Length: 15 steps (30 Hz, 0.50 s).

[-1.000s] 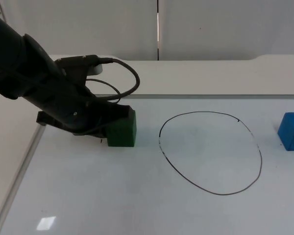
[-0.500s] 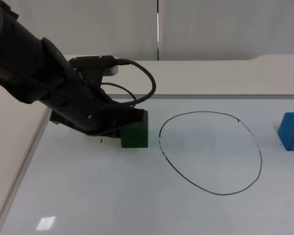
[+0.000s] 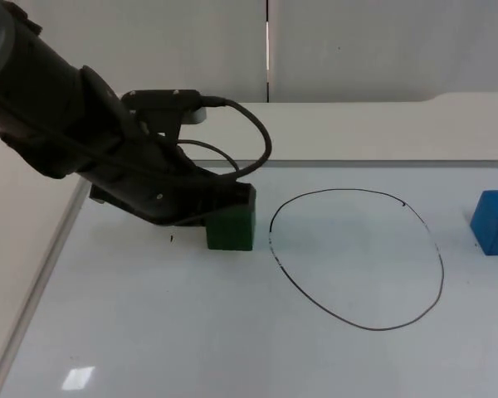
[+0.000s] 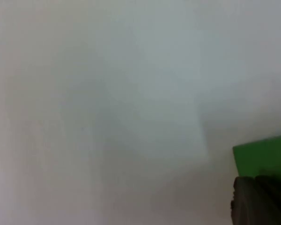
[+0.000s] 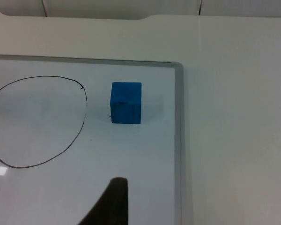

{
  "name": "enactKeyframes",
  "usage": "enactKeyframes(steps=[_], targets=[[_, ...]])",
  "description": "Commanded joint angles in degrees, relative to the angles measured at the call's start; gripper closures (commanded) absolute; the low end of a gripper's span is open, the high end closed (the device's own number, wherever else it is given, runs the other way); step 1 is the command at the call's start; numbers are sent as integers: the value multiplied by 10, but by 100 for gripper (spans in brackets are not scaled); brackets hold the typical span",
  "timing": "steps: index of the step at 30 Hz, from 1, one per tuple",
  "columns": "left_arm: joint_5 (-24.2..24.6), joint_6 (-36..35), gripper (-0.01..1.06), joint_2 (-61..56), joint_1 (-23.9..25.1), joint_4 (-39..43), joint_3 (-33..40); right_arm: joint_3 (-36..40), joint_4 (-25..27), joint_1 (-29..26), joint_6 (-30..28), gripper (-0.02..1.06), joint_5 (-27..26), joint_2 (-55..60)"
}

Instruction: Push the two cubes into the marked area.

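No writing can be read on any thing. The left gripper [image 3: 220, 203] lies low on the table [image 3: 232, 332] and touches the green cube [image 3: 231, 230] from its 9 o'clock side, and its jaws are pressed together. The green cube stands just outside the drawn ring [image 3: 357, 259] at its 9 o'clock edge, the blue cube [image 3: 493, 220] stands outside at 3 o'clock, and the right gripper [image 5: 113, 199] waits above the table near the blue cube.

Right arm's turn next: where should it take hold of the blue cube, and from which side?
A judgement: the blue cube sits flat, outside the marked outline, on the side away from the green cube that the left gripper is pressed against. It needs pushing, not lifting: bring the right gripper onto the face turned away from the outline, low and centred, so the cube slides without turning.
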Motion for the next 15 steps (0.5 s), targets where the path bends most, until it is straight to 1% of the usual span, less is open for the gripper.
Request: enactKeyframes(steps=[1,4,8,15], targets=[[-18,0,103,0,-13,-3,-2,1,-2,-3,-2,-1,-3,-2],[-27,0,103,0,-19,-3,-2,1,-2,-3,-2,-1,-3,-2],[-27,0,103,0,-30,-3,-2,1,-2,-3,-2,-1,-3,-2],[-27,0,103,0,-31,-3,-2,1,-2,-3,-2,-1,-3,-2]])
